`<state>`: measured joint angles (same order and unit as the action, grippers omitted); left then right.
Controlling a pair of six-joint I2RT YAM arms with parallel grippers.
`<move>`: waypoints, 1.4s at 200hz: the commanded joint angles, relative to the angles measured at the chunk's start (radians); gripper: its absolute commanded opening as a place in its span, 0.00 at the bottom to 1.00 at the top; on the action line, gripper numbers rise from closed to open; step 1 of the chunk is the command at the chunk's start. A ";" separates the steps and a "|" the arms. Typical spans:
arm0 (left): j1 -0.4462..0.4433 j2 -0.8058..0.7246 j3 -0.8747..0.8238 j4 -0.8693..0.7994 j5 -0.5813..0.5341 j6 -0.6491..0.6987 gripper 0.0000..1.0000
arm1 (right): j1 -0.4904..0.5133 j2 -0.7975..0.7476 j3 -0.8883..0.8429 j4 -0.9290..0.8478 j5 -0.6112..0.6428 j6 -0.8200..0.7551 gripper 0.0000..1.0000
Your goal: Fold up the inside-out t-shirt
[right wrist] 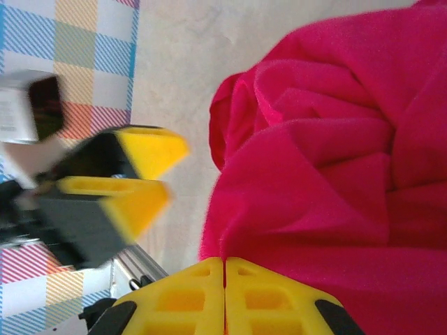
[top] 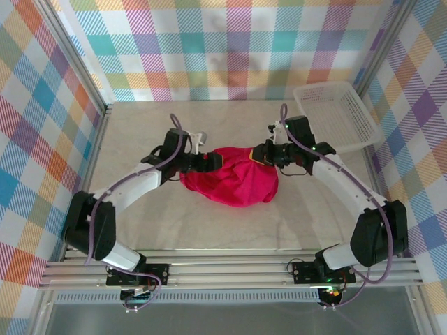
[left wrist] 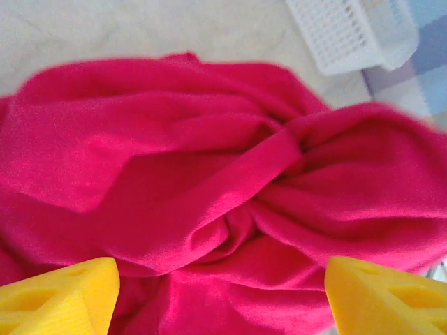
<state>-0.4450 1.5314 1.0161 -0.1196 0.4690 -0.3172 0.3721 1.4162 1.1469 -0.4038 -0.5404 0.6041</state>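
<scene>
**Desk:** Left side?
**Operator:** I find the left gripper (left wrist: 220, 279) near the garment's middle, fingers spread wide, clamping nothing.
**Desk:** The garment?
**Operator:** Crimson t-shirt (top: 234, 183), hanging bunched above mid-worktop (top: 209, 230), between both grippers.
**Desk:** Right side?
**Operator:** Right gripper (right wrist: 224, 272) has its fingers pressed together, tips against the shirt's right edge. I cannot tell whether fabric is pinched between them. White mesh basket (top: 335, 112) sits at the far right corner.

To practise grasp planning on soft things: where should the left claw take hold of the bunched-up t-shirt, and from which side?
Grip the twisted ridge running across the middle of the t-shirt, coming in from the shirt's left side, where the open left claw faces it. That ridge stands proud of the bunch and looks narrow enough to pinch. The cloth around it lies in broad, smooth folds.
</scene>
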 commanded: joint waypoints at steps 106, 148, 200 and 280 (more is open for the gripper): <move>0.007 0.282 0.402 -0.168 -0.061 -0.033 0.00 | -0.019 -0.092 -0.108 -0.035 0.158 -0.061 0.00; 0.206 0.096 0.659 -0.387 -0.001 -0.222 0.00 | -0.029 -0.070 -0.314 -0.052 0.386 -0.031 0.00; 0.285 0.060 0.608 -0.388 0.054 -0.277 0.00 | -0.031 -0.049 -0.367 -0.153 0.630 0.007 0.00; 0.125 -0.092 0.031 -0.132 0.001 -0.281 0.00 | 0.170 -0.160 -0.201 -0.144 0.526 0.017 0.21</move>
<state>-0.2710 1.5551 1.1362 -0.3550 0.5037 -0.6167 0.4728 1.3430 0.8597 -0.5442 -0.0444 0.6022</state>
